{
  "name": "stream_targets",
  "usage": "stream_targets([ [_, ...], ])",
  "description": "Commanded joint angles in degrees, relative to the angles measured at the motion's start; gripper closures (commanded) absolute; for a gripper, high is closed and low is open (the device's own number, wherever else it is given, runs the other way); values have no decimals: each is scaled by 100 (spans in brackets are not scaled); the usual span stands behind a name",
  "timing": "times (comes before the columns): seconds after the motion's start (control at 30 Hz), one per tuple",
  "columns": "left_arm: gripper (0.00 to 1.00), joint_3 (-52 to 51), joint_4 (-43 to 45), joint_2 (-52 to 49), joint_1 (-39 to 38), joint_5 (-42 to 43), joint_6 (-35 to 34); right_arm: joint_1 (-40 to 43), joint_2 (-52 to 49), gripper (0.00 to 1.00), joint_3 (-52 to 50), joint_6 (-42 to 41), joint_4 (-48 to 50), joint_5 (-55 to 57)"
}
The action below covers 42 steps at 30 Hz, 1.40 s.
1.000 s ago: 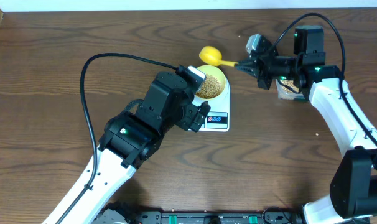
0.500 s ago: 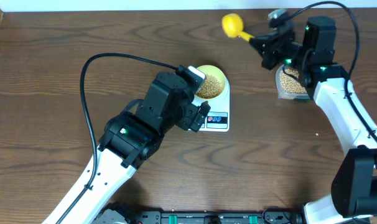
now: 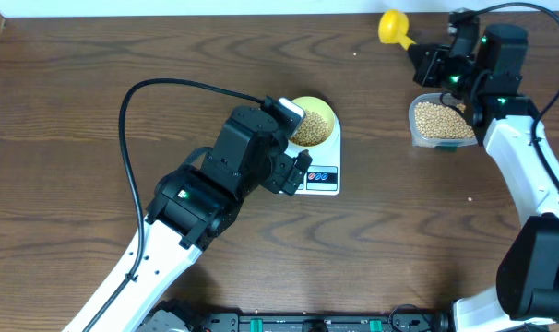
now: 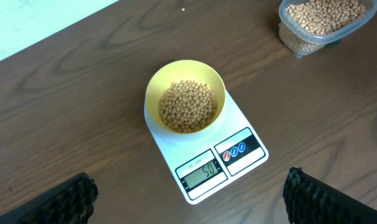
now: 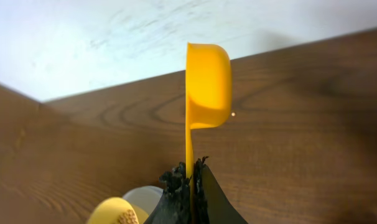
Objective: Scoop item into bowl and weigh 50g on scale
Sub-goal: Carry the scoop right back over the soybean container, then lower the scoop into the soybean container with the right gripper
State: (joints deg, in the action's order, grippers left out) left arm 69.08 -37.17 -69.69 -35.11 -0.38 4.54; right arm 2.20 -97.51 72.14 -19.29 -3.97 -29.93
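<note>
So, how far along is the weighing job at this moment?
Done, it seems: the beans sit in the bowl on the scale, and its display reads 50. In hand: the right claw grips the yellow scoop by its handle, near the far edge of the table, beyond the tub. Left: probably only to put the scoop down.

I count one bowl (image 4: 185, 70) on one scale (image 4: 241, 119) with one display (image 4: 204, 170), mid-desk. One clear tub (image 4: 292, 38) sits toward the right edge and one scoop (image 3: 393, 25) is by the far right corner. The beans (image 4: 187, 106) are beyond counting, in two heaps. I have two pincers: left pincer (image 4: 190, 186) and right pincer (image 5: 191, 182).
</note>
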Motion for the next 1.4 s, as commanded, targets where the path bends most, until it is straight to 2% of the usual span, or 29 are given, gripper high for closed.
stream_targets([
  [0.0, 3, -59, -13, 7, -22, -74, 15, 146, 50, 99, -4, -813, 13, 46],
  [0.13, 3, -59, -13, 7, -22, -74, 15, 247, 120, 99, -4, -1283, -116, 72],
  [0.3, 3, -59, -13, 7, -22, -74, 15, 286, 238, 99, -4, -1661, -542, 660],
  [0.77, 2, -59, -13, 7, -22, -74, 15, 531, 868, 99, -4, -1862, -1956, 1982],
  [1.07, 3, -59, -13, 7, -22, -74, 15, 612, 911, 99, -4, -2009, -2699, 2973],
  [1.37, 3, -59, -15, 7, -22, -74, 15, 608, 911, 99, -7, -2011, -3095, 2830],
])
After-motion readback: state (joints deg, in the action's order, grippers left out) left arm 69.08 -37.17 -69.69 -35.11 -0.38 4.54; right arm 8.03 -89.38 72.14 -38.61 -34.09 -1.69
